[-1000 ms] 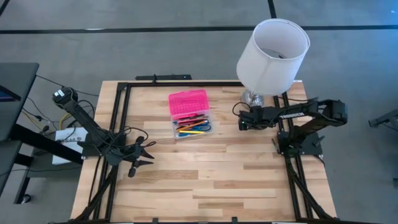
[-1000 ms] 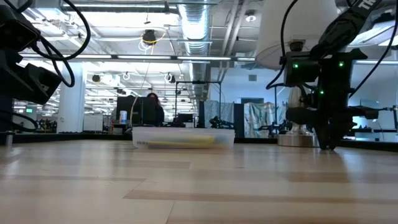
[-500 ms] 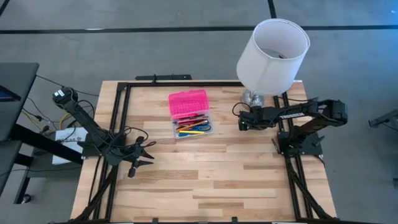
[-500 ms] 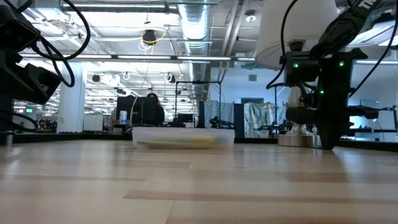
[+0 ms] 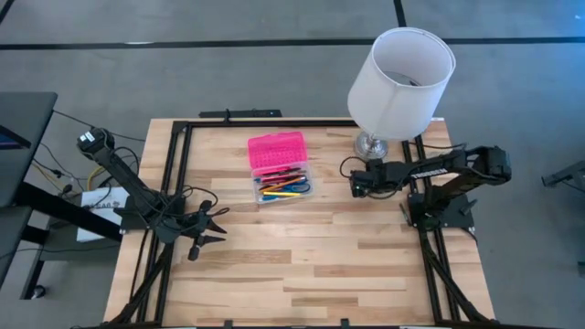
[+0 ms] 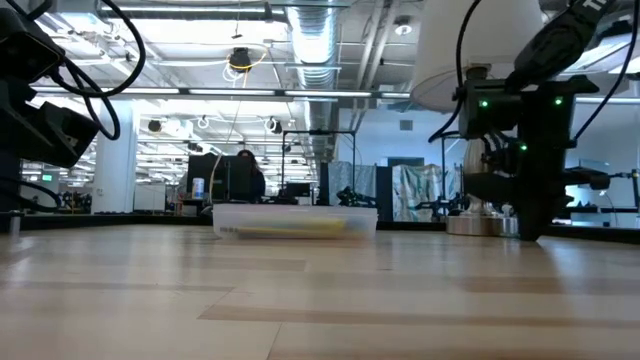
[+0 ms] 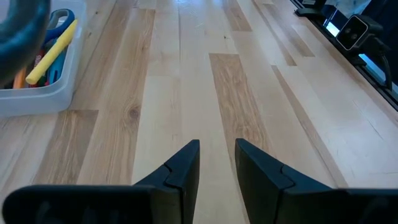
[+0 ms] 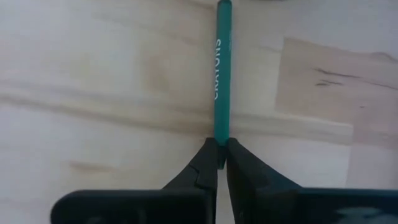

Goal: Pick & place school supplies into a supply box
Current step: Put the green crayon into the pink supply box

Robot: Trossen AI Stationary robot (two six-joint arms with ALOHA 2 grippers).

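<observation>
My right gripper (image 8: 219, 163) has its fingers pinched onto the one green pencil (image 8: 222, 74) on the bare wood, to carry it to the supply box (image 5: 281, 168). Farther off, that one open case, pink lid back, holds a bundle of supplies I cannot count, and my left gripper (image 7: 216, 163) waits part-open, empty.

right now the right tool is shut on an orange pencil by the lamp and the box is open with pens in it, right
Not quite: the pencil is green, not orange, as the right wrist view shows. The rest holds: the right tool is shut on it by the lamp, and the box is open with pens in it.
</observation>
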